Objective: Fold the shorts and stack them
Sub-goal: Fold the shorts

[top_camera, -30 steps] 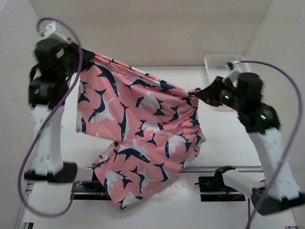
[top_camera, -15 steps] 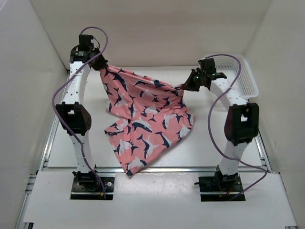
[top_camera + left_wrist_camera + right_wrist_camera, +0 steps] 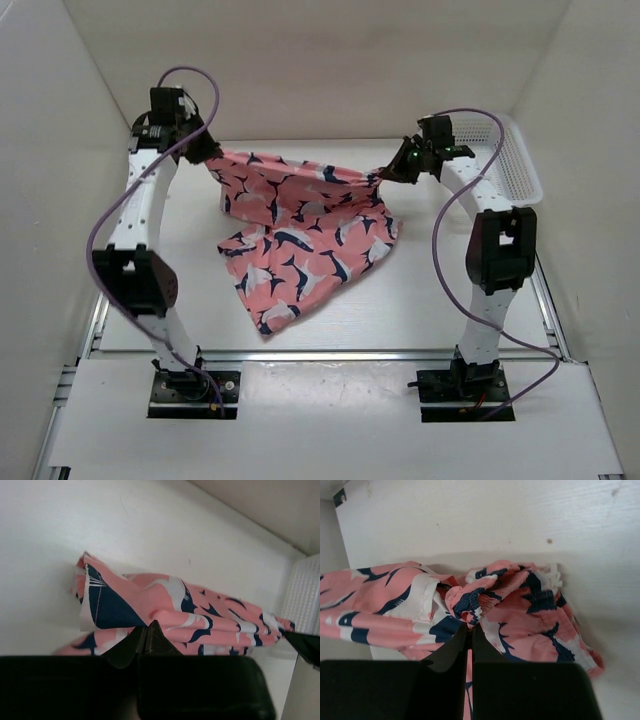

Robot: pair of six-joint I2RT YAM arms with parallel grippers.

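The coral-pink shorts (image 3: 300, 225) with navy-and-white shark shapes hang stretched between my two grippers at the back of the table, their lower part draped onto the tabletop toward the front. My left gripper (image 3: 207, 153) is shut on the shorts' left upper corner (image 3: 150, 605). My right gripper (image 3: 385, 173) is shut on the gathered waistband at the right (image 3: 475, 602). In both wrist views the black jaws are pinched together with fabric bunched at their tips.
A white mesh basket (image 3: 505, 160) stands at the back right, close behind my right arm; its wall shows in the left wrist view (image 3: 305, 595). White walls enclose the table on the left, back and right. The arm bases (image 3: 185, 385) sit on the near rail.
Both arms have swung away from the camera toward the back of the table and lowered, carrying the shorts with them. The fabric now drapes onto the tabletop.
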